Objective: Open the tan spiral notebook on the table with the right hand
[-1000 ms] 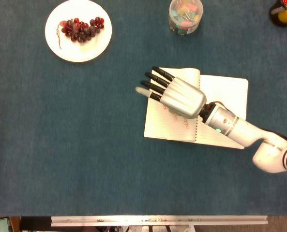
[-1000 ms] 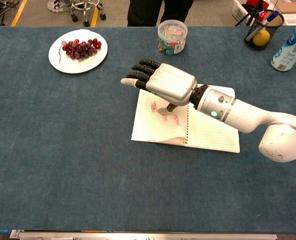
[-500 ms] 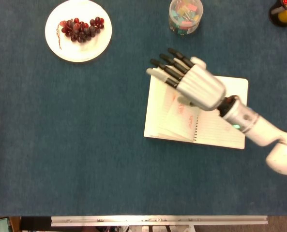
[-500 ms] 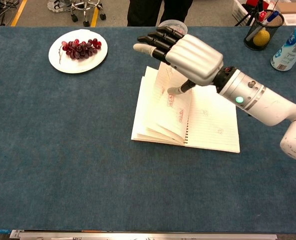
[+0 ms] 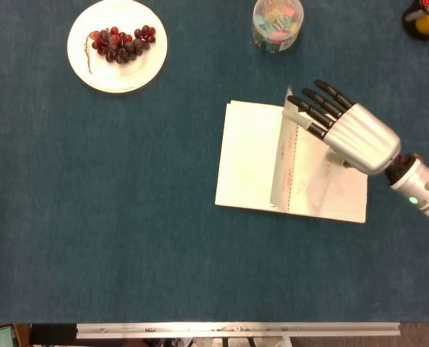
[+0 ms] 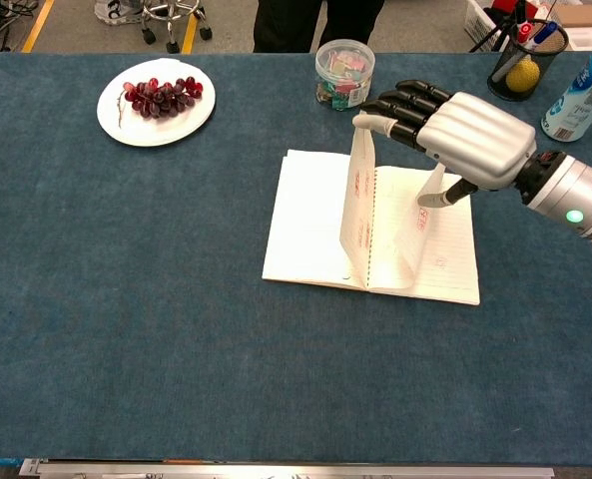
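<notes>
Since a second ago we see the right hand [image 6: 470, 150] has swung rightward and lifted, raising several pages upright along the spine. It holds nothing, its fingers [image 5: 312, 108] extended and slightly apart, touching the raised sheets' top edge. Our spiral notebook [image 5: 247, 155] lies open right of table centre, spine running near to far, spread left-right.
</notes>
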### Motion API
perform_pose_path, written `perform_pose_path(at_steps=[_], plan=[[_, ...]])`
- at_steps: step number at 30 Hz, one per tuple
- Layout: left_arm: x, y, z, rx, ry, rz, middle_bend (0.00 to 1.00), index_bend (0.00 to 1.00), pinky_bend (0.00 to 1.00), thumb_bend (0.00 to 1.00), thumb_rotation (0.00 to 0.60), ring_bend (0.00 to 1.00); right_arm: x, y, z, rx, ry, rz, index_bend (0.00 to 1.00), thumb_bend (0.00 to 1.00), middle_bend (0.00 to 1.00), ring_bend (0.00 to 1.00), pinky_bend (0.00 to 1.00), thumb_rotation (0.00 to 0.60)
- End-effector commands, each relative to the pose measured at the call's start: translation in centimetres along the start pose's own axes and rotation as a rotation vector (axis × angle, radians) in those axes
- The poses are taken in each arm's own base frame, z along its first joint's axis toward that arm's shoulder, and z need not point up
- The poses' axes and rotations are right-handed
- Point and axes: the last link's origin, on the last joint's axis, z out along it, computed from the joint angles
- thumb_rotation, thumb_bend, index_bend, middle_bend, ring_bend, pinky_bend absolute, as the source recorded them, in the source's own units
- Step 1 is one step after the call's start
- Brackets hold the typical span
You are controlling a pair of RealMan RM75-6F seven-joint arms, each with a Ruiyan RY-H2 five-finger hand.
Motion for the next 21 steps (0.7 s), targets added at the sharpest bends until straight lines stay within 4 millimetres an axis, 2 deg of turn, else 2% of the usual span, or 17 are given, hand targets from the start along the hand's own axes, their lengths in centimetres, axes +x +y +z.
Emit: perform_pose_path(at_steps=[1,6,14,21], plan=[[0.1,0.0,0.0,-0.001,0.005,-0.002,0.11,0.14,0.14,0.41,0.600,0.10,-1.1,-0.8,0.9,0.016,-0.031,0.000,0.00,0.02,0.05,0.00,0.02,0.600],[0.2,-0.1,-0.1,0.004,0.006,0.000,0.11,0.14,0.14,0.41,0.600,0.10,-1.8,-2.2,3.2,0.033,-0.024,0.011,0.00,0.02,0.05,0.00,0.02,0.600],[0.3,-0.2,-0.2,0.009,0.013,0.001,0.11,0.14,0.14,0.41,0.600,0.10,-2.0,-4.9,6.7,0.068,0.011,0.009,0.00,0.02,0.05,0.00,0.02,0.600],[0.3,-0.4,-0.3,0.012,0.011,0.002,0.11,0.14,0.14,0.41,0.600,0.10,-2.8,-6.3,8.3,0.099,-0.011,-0.019,0.00,0.02,0.05,0.00,0.02,0.600]])
